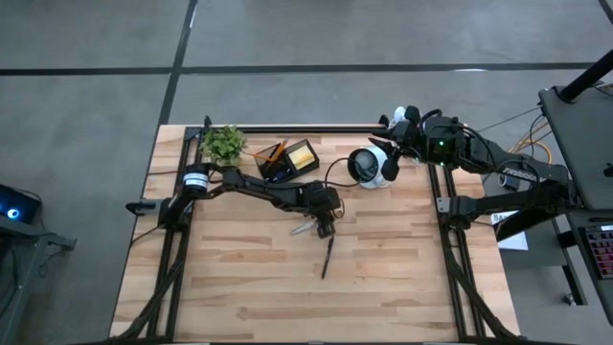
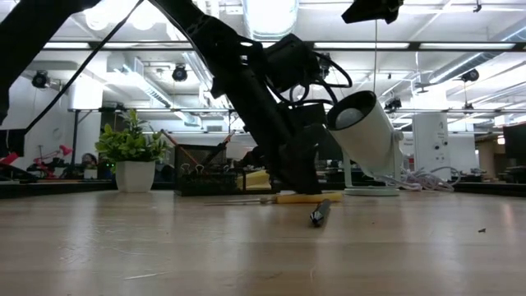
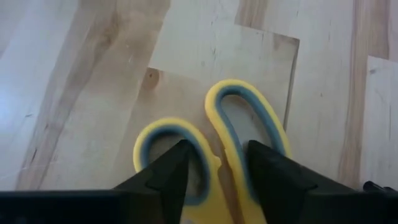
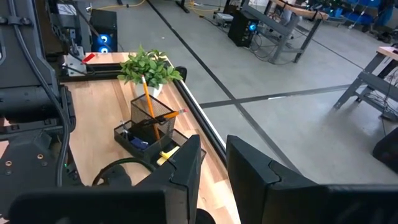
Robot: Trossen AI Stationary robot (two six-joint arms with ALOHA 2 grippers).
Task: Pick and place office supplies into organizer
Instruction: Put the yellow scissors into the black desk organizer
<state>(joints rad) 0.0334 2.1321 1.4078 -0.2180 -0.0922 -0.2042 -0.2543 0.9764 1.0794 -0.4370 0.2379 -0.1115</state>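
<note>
The scissors with yellow handles lie flat on the table at its middle, their blades pointing toward the left edge. My left gripper slants down onto the handles, open, with one fingertip over each loop and the loops' inner rims between them. A dark pen lies just nearer than the scissors. The black organizer stands at the far side, holding orange pencils and a yellow block. My right gripper hangs open and empty, high over the far right. My left gripper comes at the scissors' handle end from above, slanting down, its fingers standing either side of the two loops' inner rims. Whether the fingers touch the handles, I cannot tell. The scissors lie flat on the table.
A small green plant in a white pot stands left of the organizer. A white round lamp with a coiled cable lies to its right. The near half of the table is bare wood apart from the pen.
</note>
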